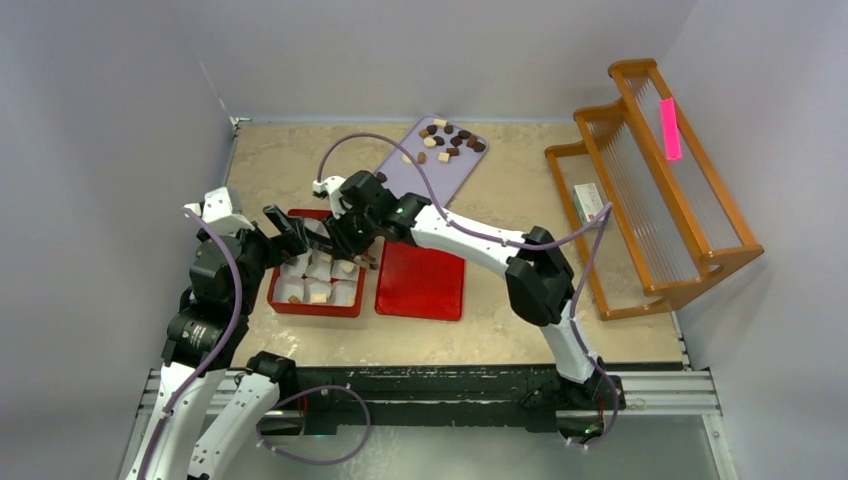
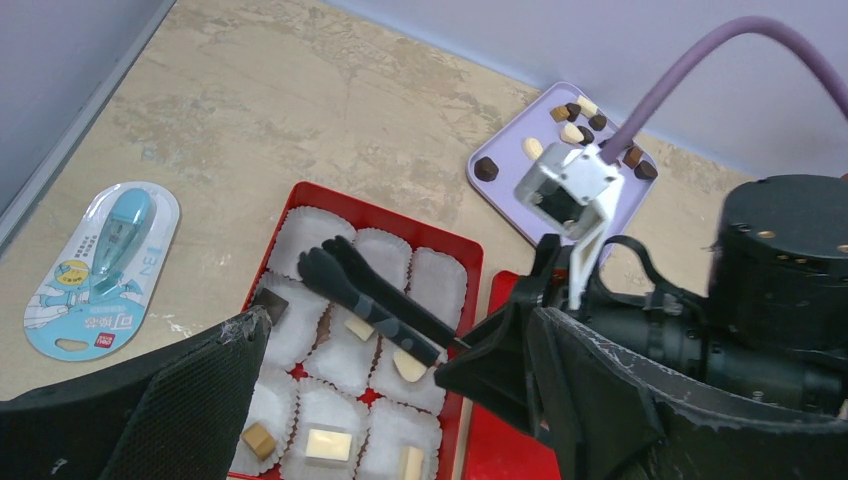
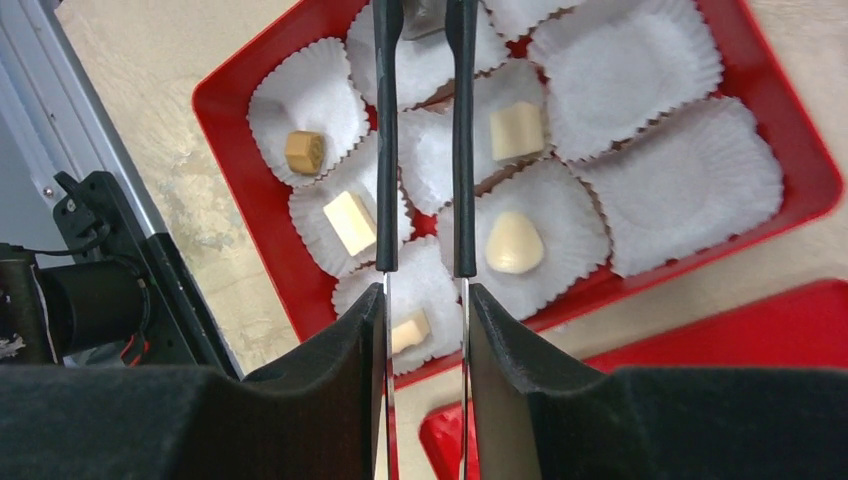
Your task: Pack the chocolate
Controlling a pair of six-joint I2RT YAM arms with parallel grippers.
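Several loose chocolate pieces (image 1: 450,140), cream and dark brown, lie on a purple tray (image 1: 415,170) at the back; they also show in the left wrist view (image 2: 575,125). A red box (image 1: 283,300) of white paper cups holds several pieces, among them a cream heart (image 3: 514,243), a cream block (image 3: 350,222) and a tan piece (image 3: 304,150). My right gripper (image 3: 425,300) is shut on black-tipped tongs (image 3: 386,150), which reach over the box; their tips (image 2: 330,265) look empty. My left gripper (image 2: 400,400) is open and empty at the box's left side, toward the back.
The red lid (image 1: 420,280) lies right of the box. A wooden rack (image 1: 650,190) with a pink tag stands at the far right. A blue correction-tape package (image 2: 100,265) lies left of the box. Grey walls close in the table on three sides.
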